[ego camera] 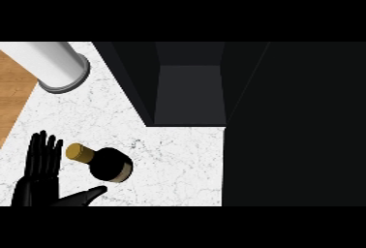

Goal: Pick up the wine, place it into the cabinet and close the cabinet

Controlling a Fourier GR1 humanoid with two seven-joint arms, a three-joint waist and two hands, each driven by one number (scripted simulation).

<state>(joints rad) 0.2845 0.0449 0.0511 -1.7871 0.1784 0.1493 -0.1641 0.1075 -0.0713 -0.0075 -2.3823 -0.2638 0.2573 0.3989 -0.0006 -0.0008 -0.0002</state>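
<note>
White marble table (178, 160) | dark glass wine bottle with gold-capped neck (107, 163) standing beside left robot hand (43, 162), fingers straight, apart, ungrasped | dark cabinet (190, 87) apparently open | step: pick-up; next: curl round bottle.

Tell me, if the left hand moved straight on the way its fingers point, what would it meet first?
The left hand points up the picture, along the white counter. The way looks free until the white cylinder, probably; heights are unclear. The wine bottle lies to its right, off that line.
</note>
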